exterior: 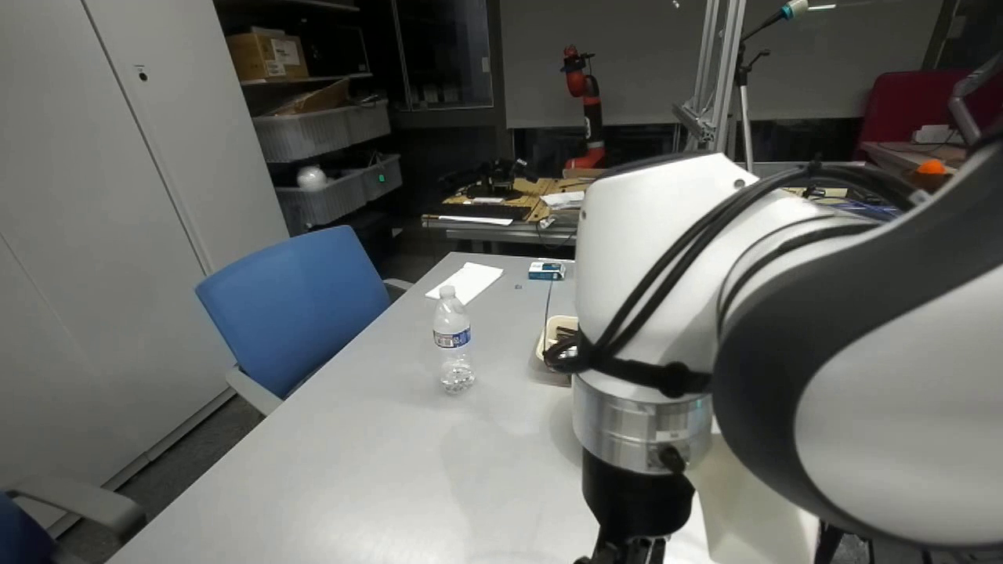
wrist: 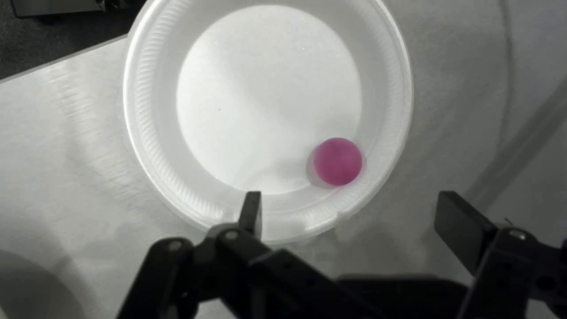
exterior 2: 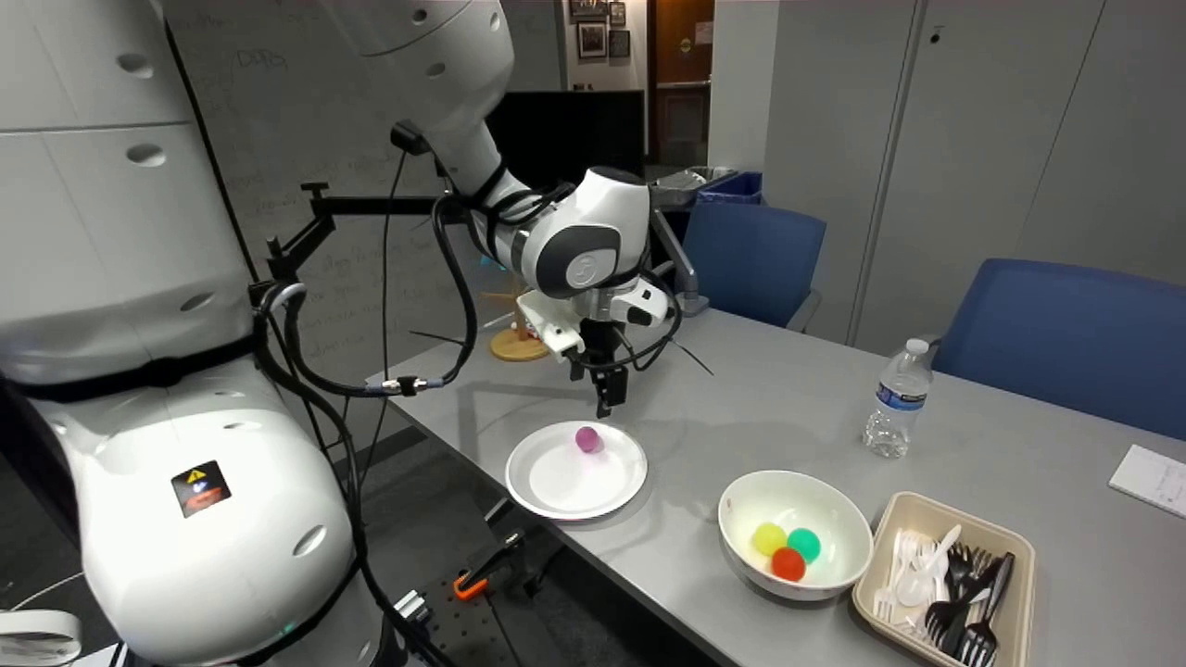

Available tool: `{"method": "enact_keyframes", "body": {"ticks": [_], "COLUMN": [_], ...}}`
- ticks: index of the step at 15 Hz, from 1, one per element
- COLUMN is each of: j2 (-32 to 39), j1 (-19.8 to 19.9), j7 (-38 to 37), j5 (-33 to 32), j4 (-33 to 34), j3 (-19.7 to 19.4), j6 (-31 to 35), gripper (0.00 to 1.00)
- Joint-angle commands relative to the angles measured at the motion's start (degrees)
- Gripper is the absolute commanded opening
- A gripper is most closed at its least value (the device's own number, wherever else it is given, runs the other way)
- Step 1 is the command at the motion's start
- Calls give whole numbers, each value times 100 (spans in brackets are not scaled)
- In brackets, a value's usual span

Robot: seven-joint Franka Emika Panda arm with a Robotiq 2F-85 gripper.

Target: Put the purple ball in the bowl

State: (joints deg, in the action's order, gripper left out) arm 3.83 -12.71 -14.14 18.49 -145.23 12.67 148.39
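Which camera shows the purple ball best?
The wrist view: there the purple ball looks large and unobstructed. An exterior view shows it smaller, on the white plate; an exterior view with the arm close up shows none of it.

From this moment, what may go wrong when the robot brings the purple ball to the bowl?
The purple ball lies on the plate near its rim, so a touch from the open gripper may roll it away. In the wrist view, a finger overlaps that rim; going down, it might tip the plate, which lies by the table edge. The bowl holds three balls, so the purple ball might bounce off them.
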Motion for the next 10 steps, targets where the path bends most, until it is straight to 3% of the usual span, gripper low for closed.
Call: {"method": "enact_keyframes", "body": {"ticks": [1, 10], "j2": [400, 1388], "j1": [-63, 73], "j7": [34, 365], "j5": [142, 363], "j4": [-16, 380], "j3": [87, 331], "j6": [499, 1328], "gripper": [100, 100]}}
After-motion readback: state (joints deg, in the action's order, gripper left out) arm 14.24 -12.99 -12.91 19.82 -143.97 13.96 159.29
